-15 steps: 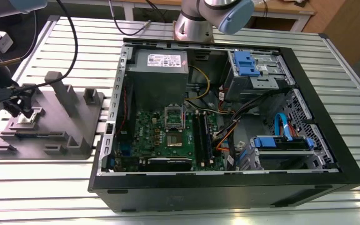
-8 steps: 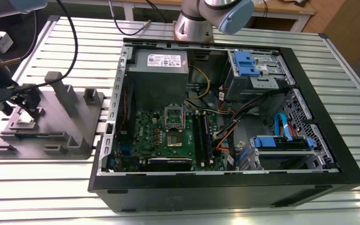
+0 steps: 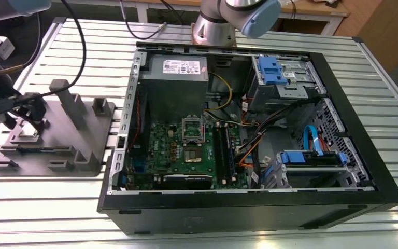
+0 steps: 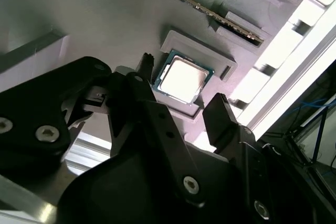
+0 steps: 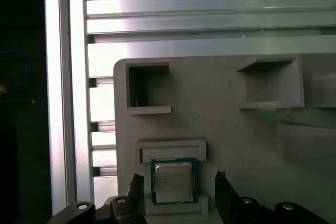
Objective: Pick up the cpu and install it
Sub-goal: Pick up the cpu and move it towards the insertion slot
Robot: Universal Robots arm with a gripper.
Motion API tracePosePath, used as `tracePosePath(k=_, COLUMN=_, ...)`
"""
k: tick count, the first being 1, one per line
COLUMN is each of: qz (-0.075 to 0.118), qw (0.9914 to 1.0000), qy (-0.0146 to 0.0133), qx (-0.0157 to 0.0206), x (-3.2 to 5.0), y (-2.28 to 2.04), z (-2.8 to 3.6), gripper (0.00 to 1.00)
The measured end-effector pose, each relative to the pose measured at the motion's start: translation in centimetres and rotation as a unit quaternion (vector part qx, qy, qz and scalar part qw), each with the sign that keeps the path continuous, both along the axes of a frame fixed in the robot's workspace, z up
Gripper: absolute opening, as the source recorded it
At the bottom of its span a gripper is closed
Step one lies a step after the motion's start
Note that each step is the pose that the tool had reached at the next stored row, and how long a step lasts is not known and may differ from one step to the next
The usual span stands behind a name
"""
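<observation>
Silvery metal on top, the cpu (image 5: 173, 179) lay seated in its recess on the grey fixture (image 5: 236, 140) by the bench's (image 5: 210, 19) edge, and I held the gripper (image 5: 178, 182) over it with fingers (image 5: 224, 192) apart on either side, nothing grasped, so pick-up and install were both undone.

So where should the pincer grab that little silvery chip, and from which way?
Probably by two opposite edges, coming straight down from above. The chip lies flat in a shallow pocket of the grey holder, so nothing can get under it. Raised lips wall two sides; the other two are open, and the open pincer has a finger beside each.
</observation>
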State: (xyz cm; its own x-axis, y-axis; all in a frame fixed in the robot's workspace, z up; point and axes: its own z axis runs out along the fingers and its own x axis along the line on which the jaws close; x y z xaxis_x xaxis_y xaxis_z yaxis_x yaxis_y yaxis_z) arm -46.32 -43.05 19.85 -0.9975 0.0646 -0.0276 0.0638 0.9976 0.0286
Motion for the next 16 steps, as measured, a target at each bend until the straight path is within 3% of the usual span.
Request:
tracePosePath(k=2, qz=0.003, qw=0.99999, qy=-0.0041, qx=0.0001, x=-0.08, y=0.02, z=-0.13, gripper=0.65)
tracePosePath(k=3, qz=0.003, qw=0.99998, qy=-0.0046, qx=0.0, x=-0.15, y=0.02, z=-0.16, gripper=0.65)
tracePosePath(k=16, qz=0.011, qw=0.99992, qy=-0.0049, qx=-0.0002, x=-0.43, y=0.05, z=-1.1, gripper=0.65)
